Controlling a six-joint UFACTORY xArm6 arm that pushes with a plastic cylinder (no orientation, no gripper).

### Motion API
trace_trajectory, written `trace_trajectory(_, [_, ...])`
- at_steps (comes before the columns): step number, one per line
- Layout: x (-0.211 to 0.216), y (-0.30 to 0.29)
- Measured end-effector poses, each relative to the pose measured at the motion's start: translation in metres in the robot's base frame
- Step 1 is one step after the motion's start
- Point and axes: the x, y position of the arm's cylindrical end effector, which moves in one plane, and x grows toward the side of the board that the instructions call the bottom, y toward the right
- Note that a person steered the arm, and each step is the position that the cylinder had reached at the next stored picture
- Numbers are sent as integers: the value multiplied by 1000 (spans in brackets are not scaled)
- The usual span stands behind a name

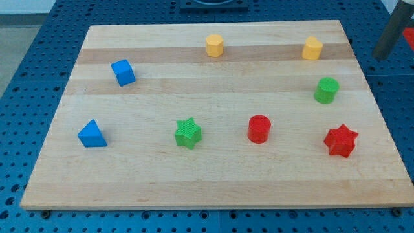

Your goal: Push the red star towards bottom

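Observation:
The red star [341, 140] lies on the wooden board [207, 184] near its right edge, toward the view's bottom. My rod enters at the view's top right, and my tip [381, 56] is off the board's right edge, well above and to the right of the red star. A green cylinder [326, 90] stands above the star. A red cylinder [259, 129] stands to the star's left.
A yellow block [312, 48] and a yellow hexagonal block [215, 46] stand near the board's top edge. A blue cube [123, 72] and a blue triangle [92, 134] are on the left. A green star [188, 133] is at the lower middle.

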Motion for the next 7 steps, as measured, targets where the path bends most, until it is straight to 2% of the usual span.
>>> trace_trajectory(1, [0,-15])
trace_trajectory(2, [8,-80])
trace_trajectory(4, [8,-81])
trace_trajectory(5, [82,-65])
trace_trajectory(7, [84,-65])
